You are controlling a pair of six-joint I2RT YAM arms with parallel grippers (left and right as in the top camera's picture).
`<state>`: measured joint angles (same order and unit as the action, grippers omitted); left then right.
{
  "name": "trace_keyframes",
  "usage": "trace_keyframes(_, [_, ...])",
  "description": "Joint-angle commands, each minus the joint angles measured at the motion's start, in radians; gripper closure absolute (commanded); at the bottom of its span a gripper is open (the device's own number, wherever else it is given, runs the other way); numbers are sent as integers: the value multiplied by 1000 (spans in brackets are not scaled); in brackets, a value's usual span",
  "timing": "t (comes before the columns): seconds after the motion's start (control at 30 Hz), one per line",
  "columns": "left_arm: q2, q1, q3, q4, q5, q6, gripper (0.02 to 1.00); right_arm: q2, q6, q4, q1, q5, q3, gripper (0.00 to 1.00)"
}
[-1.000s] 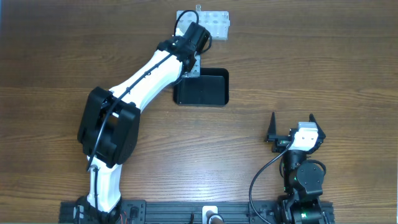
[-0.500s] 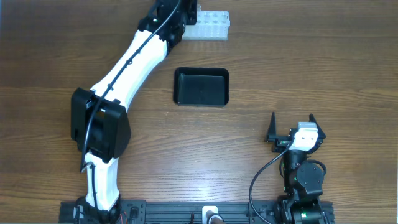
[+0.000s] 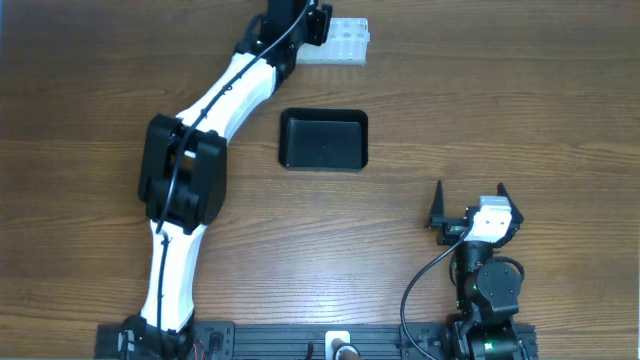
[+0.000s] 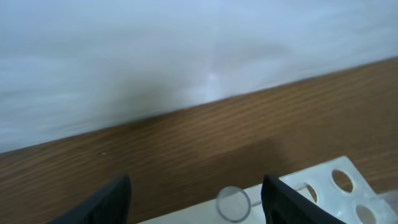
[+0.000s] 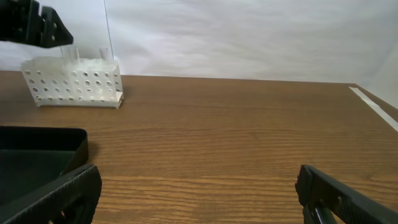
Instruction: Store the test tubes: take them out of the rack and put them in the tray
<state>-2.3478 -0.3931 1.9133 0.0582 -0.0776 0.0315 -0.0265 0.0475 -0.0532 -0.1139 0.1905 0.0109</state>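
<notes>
Left wrist view has the left gripper [image 4: 196,194] over the rack's [image 4: 336,183] left end, jaws apart. A tube [image 4: 233,203] stands upright between them, nearer one finger, mouth up and long axis vertical, so a straight descent should bracket it. It is clear, thin-walled and open-topped, probably slippery. The rack sits at the table's [image 3: 520,100] far edge, with the tray [image 3: 283,140] just near of it. The left arm is much the nearer; the right gripper [image 3: 468,198] rests near right, jaws apart
</notes>
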Motion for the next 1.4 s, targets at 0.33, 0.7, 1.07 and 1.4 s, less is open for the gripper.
trace_keyframes(0.33, [-39,7,5,-59,46,-29,345,1,-9,-3,-6,-2,-5,9])
trace_keyframes(0.7, [-75,11,5,-108,43,-28,373,1,-9,-3,-6,-2,-5,9])
trace_keyframes(1.07, [-75,19,7,-131,43,-27,391,1,-9,-3,-6,-2,-5,9])
trace_keyframes(1.4, [-75,30,11,-129,44,-24,391,1,-9,-3,-6,-2,-5,9])
